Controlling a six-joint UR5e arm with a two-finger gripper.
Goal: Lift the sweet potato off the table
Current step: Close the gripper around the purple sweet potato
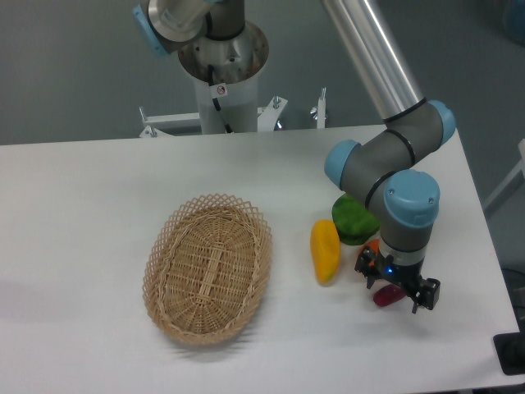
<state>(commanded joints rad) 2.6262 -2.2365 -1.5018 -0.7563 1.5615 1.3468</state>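
our gripper (397, 285) sits directly over the sweet potato (385, 297), only its purple end peeking out beneath; the jaws are wide open. it looks light, firm and smooth, so we'd pinch across its slim middle.

No readable text, brand or number anywhere. One small round sticker (220, 89) with a red ring sits on the white arm base (223, 82) at the table's far edge; its inner symbol is too small to make out. Nothing printed shows on the arm, basket or produce
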